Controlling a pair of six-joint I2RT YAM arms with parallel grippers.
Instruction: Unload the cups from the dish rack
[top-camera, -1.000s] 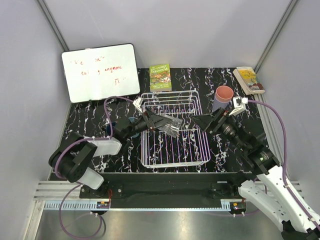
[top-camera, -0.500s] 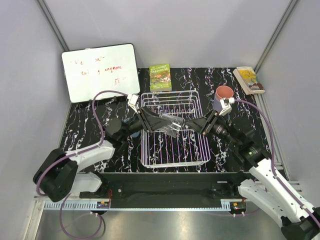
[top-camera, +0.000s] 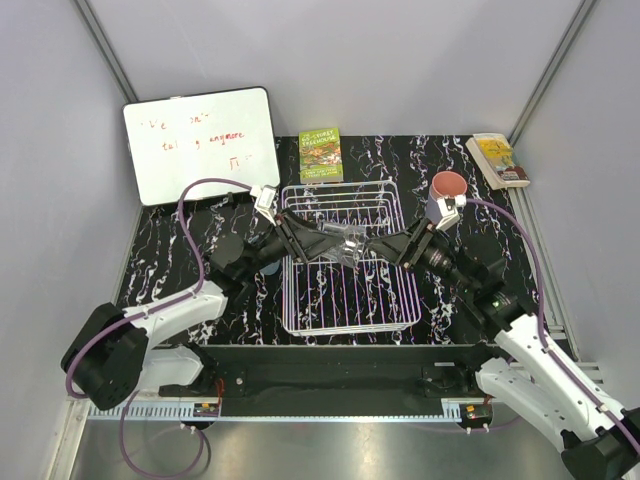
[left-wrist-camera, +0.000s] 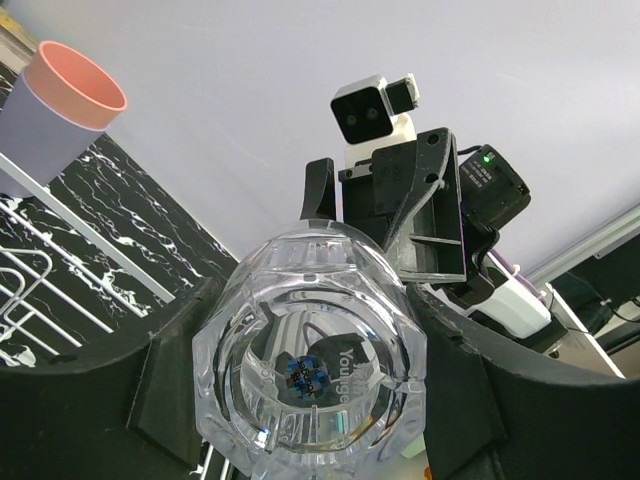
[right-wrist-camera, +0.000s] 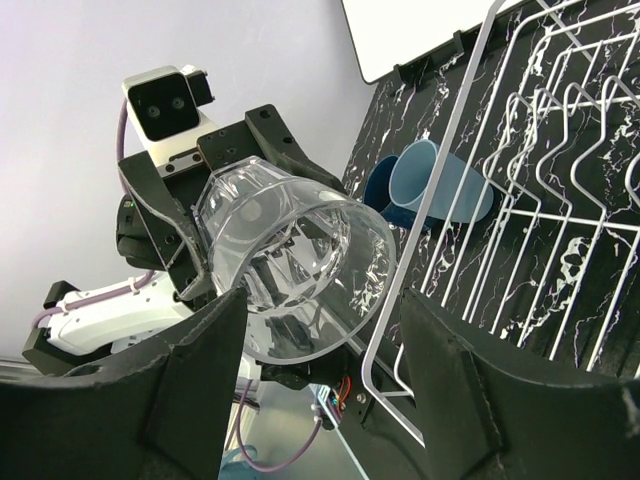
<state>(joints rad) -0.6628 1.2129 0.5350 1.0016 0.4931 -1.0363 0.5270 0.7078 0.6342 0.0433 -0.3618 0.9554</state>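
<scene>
My left gripper (top-camera: 322, 243) is shut on the clear faceted glass (top-camera: 345, 244) and holds it on its side above the white wire dish rack (top-camera: 350, 318). In the left wrist view the glass (left-wrist-camera: 310, 370) fills the space between my fingers (left-wrist-camera: 170, 390). My right gripper (top-camera: 390, 246) is open and faces the glass's mouth (right-wrist-camera: 290, 260), one finger (right-wrist-camera: 200, 380) on each side of the rim. The salmon-pink cup (top-camera: 448, 186) sits nested in the lavender cup (top-camera: 437, 211) right of the rack. The light blue cup (right-wrist-camera: 435, 185) and dark blue cup (right-wrist-camera: 382, 185) lie on the table left of the rack.
A whiteboard (top-camera: 200, 145) leans at the back left. A green book (top-camera: 320, 155) lies behind the rack and another book (top-camera: 497, 158) lies at the back right. Grey walls close in both sides.
My left gripper has kept the glass in about the same place over the rack. My right gripper has swung left from beside the pink cup to meet the glass's mouth.
</scene>
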